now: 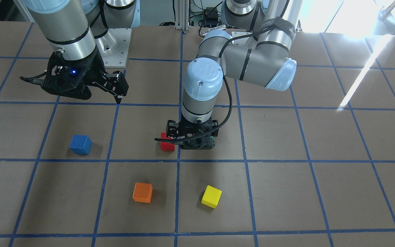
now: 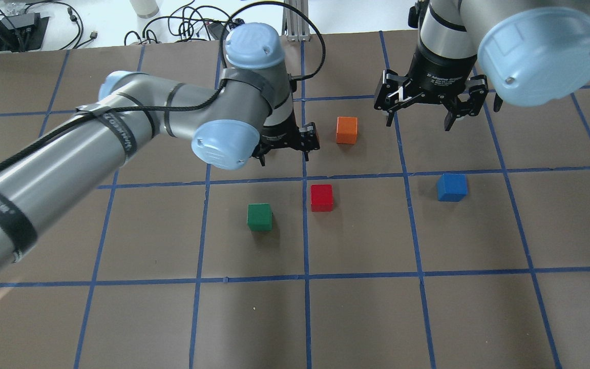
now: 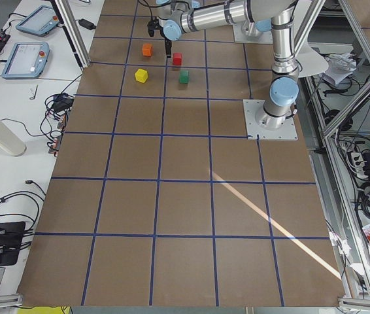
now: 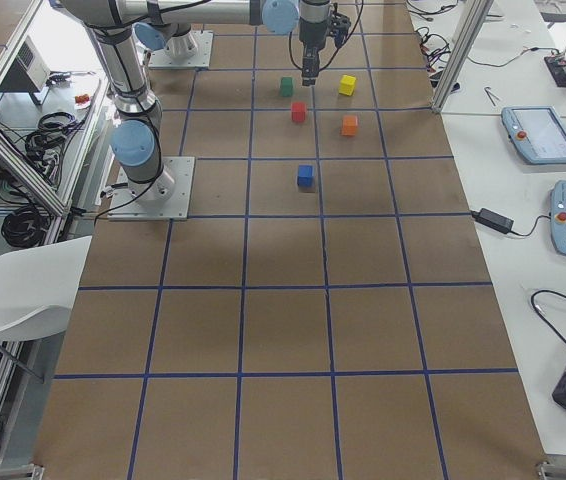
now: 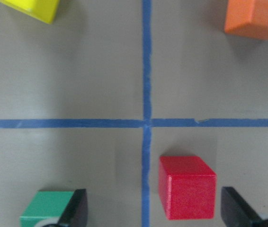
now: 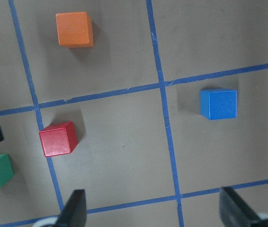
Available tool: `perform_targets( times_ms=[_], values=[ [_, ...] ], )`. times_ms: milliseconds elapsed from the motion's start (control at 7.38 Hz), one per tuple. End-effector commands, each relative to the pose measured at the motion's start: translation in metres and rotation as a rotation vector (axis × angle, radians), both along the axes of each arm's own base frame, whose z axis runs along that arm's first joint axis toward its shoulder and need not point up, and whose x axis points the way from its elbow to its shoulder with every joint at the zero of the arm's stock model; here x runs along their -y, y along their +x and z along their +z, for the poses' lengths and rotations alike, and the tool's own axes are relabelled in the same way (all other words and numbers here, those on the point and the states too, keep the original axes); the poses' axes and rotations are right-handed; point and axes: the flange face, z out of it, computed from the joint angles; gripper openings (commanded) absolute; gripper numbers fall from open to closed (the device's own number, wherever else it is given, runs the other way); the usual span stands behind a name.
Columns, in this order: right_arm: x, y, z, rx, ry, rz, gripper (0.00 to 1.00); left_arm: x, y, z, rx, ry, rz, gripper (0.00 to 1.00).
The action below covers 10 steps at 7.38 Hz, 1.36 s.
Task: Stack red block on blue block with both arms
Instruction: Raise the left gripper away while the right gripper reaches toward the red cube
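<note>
The red block (image 2: 321, 198) sits on the brown table near a crossing of blue tape lines. My left gripper (image 5: 155, 210) is open and empty and hovers over it. In the left wrist view the red block (image 5: 187, 187) lies between the two fingers, closer to the right one. The blue block (image 2: 451, 187) sits alone about one grid square to the red block's right. My right gripper (image 2: 419, 123) is open and empty, raised beyond the blue block. Its wrist view shows both the blue block (image 6: 218, 104) and the red block (image 6: 57, 139).
A green cube (image 2: 259, 217) sits just left of the red block, close to the left gripper's finger (image 5: 75, 210). An orange cube (image 2: 346, 129) and a yellow cube (image 1: 211, 196) lie farther out. The left arm's elbow (image 2: 223, 141) hangs over its base at the table's edge.
</note>
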Motion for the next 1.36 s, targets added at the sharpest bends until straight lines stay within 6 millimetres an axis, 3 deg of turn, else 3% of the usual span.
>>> perform_targets(
  times_ms=[0,136,271,407,542,949,1220],
  values=[
    [-0.003,0.04,-0.029,-0.003,0.017,0.013,1.0,0.007,0.103,0.061,0.023,0.01,-0.01,1.0],
    [-0.001,0.065,-0.055,0.0,-0.001,-0.013,1.0,0.005,0.145,0.089,0.019,-0.016,-0.002,1.0],
    [-0.004,0.103,-0.093,0.0,-0.014,-0.022,1.0,-0.006,0.173,0.108,0.021,-0.006,-0.02,1.0],
    [-0.008,0.141,-0.123,0.014,-0.061,-0.044,1.0,-0.018,0.192,0.122,0.02,-0.005,-0.019,1.0],
    [-0.01,0.16,-0.154,0.004,-0.058,-0.049,1.0,-0.03,0.201,0.126,0.019,-0.008,-0.005,1.0],
    [0.005,0.161,-0.209,-0.041,-0.033,0.001,1.0,-0.044,0.204,0.121,0.014,-0.01,-0.019,1.0],
    [-0.003,0.155,-0.242,-0.043,-0.049,0.021,1.0,-0.051,0.203,0.117,0.015,-0.002,-0.02,1.0]
  ],
)
